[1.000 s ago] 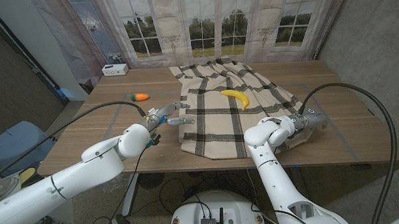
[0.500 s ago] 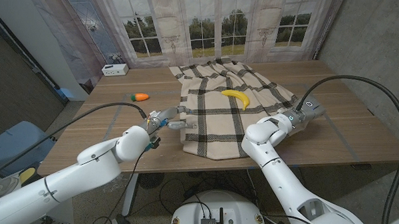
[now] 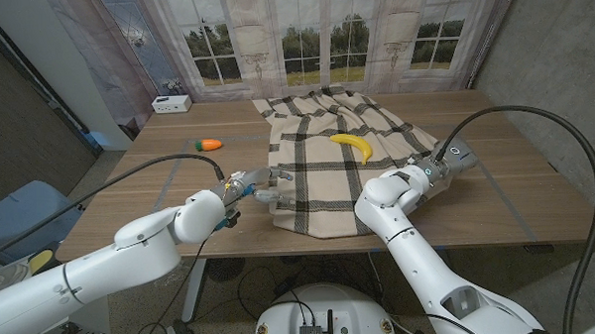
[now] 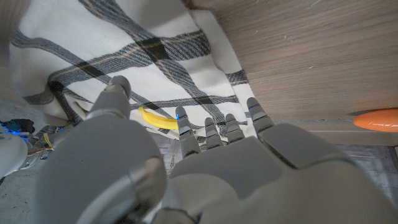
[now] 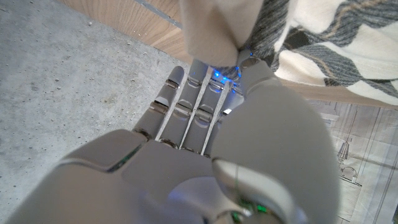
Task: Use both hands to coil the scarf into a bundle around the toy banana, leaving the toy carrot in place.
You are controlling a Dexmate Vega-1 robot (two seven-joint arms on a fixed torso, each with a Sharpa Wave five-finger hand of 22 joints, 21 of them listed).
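On wood, plaid scarf [image 3: 327,166] (cream, dark-striped)

We see the scarf [image 3: 337,166]: cream with dark plaid stripes, spread mostly flat across the table middle, bunched in folds at the far end, near edge close to the table's front. Its right near corner is lifted and gathered. The banana [image 3: 353,144] is yellow, curved, lying on the scarf right of its centre, also visible in the left wrist view [image 4: 157,119]. The carrot [image 3: 209,144] is orange with a green end, on bare wood well left of the scarf, lying on its side.
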